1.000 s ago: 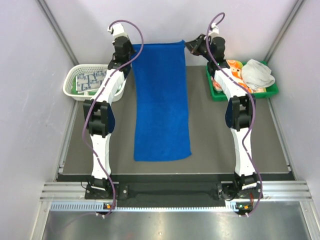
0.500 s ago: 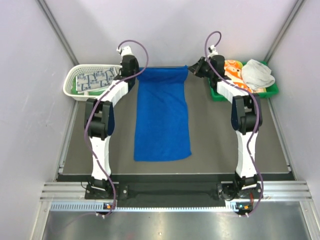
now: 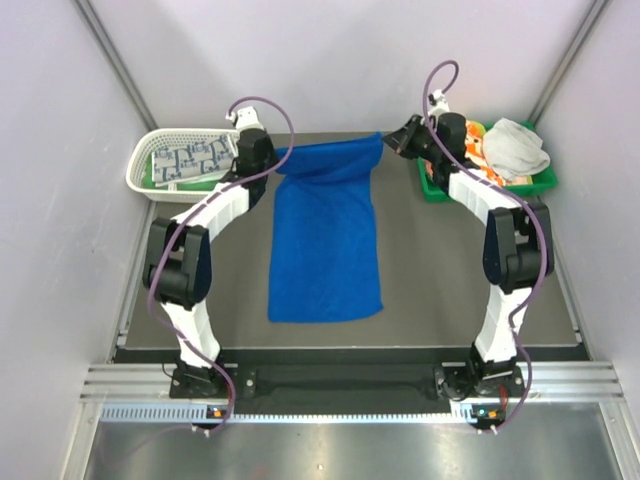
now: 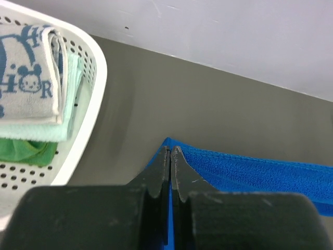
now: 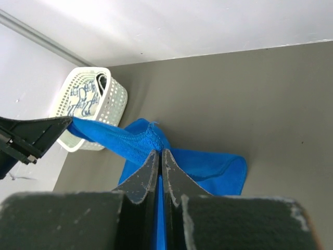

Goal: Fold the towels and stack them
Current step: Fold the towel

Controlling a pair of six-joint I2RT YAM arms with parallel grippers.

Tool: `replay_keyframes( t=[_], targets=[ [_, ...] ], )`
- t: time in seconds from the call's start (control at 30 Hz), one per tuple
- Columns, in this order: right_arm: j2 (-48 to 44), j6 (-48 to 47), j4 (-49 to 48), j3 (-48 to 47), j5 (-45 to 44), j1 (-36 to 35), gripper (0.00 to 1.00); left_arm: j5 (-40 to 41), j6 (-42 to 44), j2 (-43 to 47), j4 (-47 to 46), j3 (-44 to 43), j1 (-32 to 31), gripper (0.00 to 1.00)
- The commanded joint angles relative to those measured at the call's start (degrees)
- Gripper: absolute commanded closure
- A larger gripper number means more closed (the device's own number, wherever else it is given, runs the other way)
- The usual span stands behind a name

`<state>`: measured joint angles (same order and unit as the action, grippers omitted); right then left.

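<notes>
A dark table (image 3: 450,280) is seen between pale walls, and most of its middle is covered by the blue towel (image 3: 325,240), which is laid lengthwise from near to far. Its near part is spread flat on the table, while its far edge is held up and is stretched nearly straight between the two grippers. The left arm (image 3: 215,205) and the right arm (image 3: 495,205) are stretched from the near edge toward the far side, one on each side of the blue towel. A basket (image 3: 140,165) is placed at the far left of the table, and a tray (image 3: 430,185) at the far right. In the basket a folded patterned towel (image 4: 26,78) is stacked on a mint towel (image 4: 70,94), with a green towel (image 4: 21,151) beneath them. In the tray a crumpled grey towel (image 3: 515,148) is seen on the right, with an orange towel (image 3: 468,135) beside it on the left, partly hidden by the right arm. The left gripper (image 4: 170,151) is clamped tight on the far left corner of the blue towel, just to the right of the basket. The right gripper (image 5: 159,152) is likewise pinched on the far right corner, with the fabric caught between its fingers, near the tray's left side.
</notes>
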<state>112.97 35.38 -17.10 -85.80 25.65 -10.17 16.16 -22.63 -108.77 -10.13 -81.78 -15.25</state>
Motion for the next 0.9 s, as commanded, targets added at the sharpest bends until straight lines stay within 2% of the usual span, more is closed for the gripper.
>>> replay_keyframes(
  t=[0.0,0.2,0.37,0.53,0.67,0.87],
  targets=[
    [-5.6,-2.2,-1.2,2.8,-0.6,1.1,1.0,3.7,-0.7,5.8,-4.0,4.0,0.5,1.0],
    [-9.6,-2.5,-0.6,6.7,-0.9,0.8,1.0,4.7,0.0,12.5,-3.8,8.6,-0.4,1.0],
    [-10.8,-2.6,0.7,5.6,-1.4,0.7,1.0,5.8,1.8,15.4,-3.0,8.2,-1.2,1.0],
    [-9.6,-2.6,1.5,-0.3,-2.8,0.7,1.0,5.9,4.5,13.9,-0.9,2.6,-1.1,1.0],
    [-7.1,-3.4,4.1,-8.7,-4.1,0.5,1.0,6.1,6.6,11.5,0.7,-4.4,-1.2,1.0],
    [-5.9,-4.6,6.8,-13.4,-4.9,0.3,1.0,6.1,8.0,8.8,2.7,-10.3,-1.2,1.0]
  ],
)
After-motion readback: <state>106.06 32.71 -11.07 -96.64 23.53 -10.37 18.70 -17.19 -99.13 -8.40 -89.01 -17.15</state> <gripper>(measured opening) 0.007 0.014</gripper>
